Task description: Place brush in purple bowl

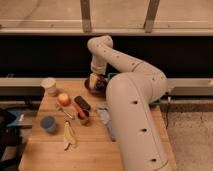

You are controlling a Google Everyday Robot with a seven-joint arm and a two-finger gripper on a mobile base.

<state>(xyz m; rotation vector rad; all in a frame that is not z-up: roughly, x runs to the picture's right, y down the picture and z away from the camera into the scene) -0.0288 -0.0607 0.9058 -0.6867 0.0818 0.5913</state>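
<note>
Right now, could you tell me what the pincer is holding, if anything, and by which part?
It cannot be told: the pincer sits low over the purple bowl at the table's far edge, and no brush shows in it.

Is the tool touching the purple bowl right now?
Cannot tell. In the camera view the tool sits right over the purple bowl, hiding any contact or gap.

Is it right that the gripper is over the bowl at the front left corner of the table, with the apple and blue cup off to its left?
Not quite. The camera view shows the gripper over the purple bowl at the table's far edge, not the front left corner. The apple and blue cup do lie to its left.
</note>
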